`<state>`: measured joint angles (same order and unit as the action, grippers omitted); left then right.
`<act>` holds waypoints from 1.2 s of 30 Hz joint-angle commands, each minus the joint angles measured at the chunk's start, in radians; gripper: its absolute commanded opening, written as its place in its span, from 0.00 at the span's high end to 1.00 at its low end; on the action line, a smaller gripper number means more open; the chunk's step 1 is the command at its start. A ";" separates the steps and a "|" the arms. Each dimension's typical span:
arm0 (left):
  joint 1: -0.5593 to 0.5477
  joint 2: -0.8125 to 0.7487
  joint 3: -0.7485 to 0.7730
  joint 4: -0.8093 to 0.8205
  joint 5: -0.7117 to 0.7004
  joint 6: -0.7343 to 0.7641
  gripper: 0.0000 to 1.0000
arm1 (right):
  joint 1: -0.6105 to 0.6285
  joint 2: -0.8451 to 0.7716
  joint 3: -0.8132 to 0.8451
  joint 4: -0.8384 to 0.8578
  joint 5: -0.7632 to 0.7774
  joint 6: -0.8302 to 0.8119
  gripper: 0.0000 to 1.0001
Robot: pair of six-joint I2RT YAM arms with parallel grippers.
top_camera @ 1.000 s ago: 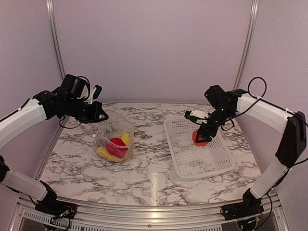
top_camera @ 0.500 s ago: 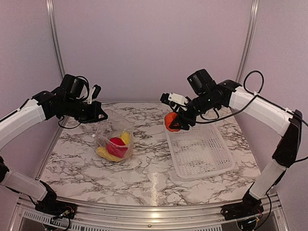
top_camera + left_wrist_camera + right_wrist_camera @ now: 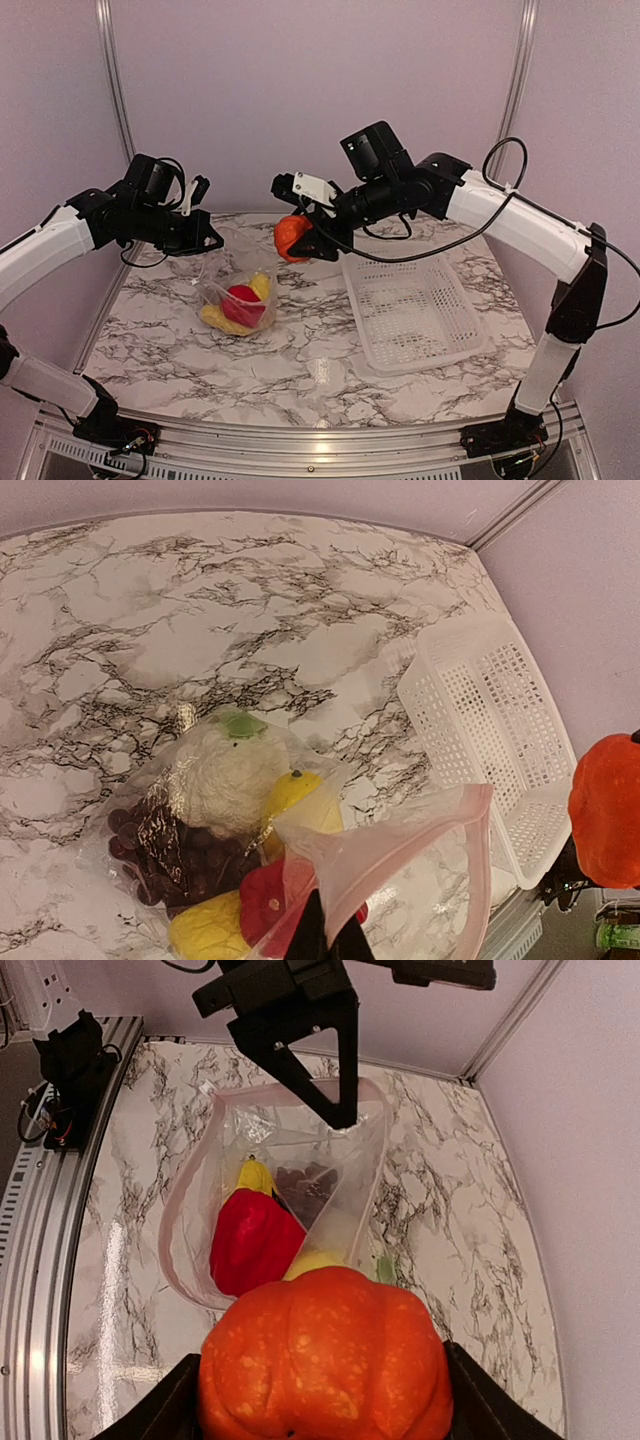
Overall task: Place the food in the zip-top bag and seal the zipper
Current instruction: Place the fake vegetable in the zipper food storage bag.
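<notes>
The clear zip-top bag (image 3: 236, 300) lies left of centre, and my left gripper (image 3: 207, 240) is shut on its mouth edge and holds it up and open. The pinkish zipper (image 3: 478, 865) curves round the mouth. White cauliflower (image 3: 225, 775), dark grapes (image 3: 160, 855), two yellow pieces (image 3: 298, 795) and a red pepper (image 3: 255, 1240) sit inside. My right gripper (image 3: 302, 240) is shut on the orange round fruit (image 3: 325, 1355), hanging in the air just right of and above the bag's mouth. The fruit (image 3: 605, 805) also shows at the left wrist view's right edge.
The white lattice basket (image 3: 412, 310) stands right of centre with nothing in it. The marble table (image 3: 300, 370) ends at a metal rail along the near edge. Purple walls close in the back and both sides.
My right gripper has lifted the orange fruit out of the basket and carried it left, up to the bag's mouth. The left gripper and the bag have stayed still.
</notes>
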<state>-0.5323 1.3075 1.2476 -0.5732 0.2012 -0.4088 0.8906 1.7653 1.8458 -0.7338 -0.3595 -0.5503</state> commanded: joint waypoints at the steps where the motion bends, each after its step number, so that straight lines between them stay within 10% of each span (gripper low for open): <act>1: -0.001 -0.023 0.022 -0.010 -0.003 -0.005 1.00 | 0.056 0.054 0.067 0.043 -0.031 -0.004 0.35; 36: -0.002 -0.067 0.011 -0.005 0.038 -0.048 1.00 | 0.136 0.406 0.288 0.178 0.149 0.087 0.16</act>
<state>-0.5323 1.2633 1.2476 -0.5747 0.2276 -0.4500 1.0237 2.1681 2.0975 -0.5602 -0.2340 -0.4942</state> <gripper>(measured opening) 0.014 0.805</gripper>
